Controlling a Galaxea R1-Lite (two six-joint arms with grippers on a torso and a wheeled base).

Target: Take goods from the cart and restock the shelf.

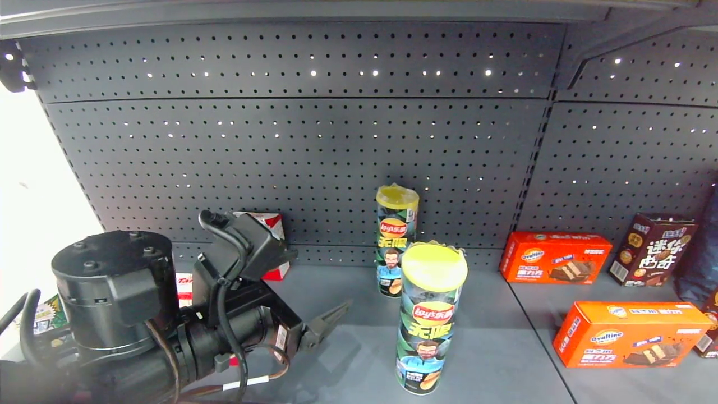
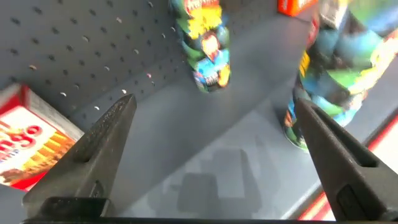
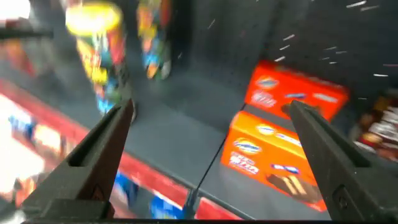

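Two tall chip cans with yellow lids stand upright on the grey shelf: a front can and a back can near the pegboard. My left gripper is open and holds nothing; it hovers low over the shelf to the left of the cans, with one finger pointing toward the front can. The back can lies ahead between the fingers. My right gripper is open and holds nothing, in front of the shelf edge, with the two cans and orange boxes beyond it.
A red and white box stands at the back left, behind my left arm. On the right bay lie two orange boxes and a brown box. Bare shelf lies between the cans and the left gripper.
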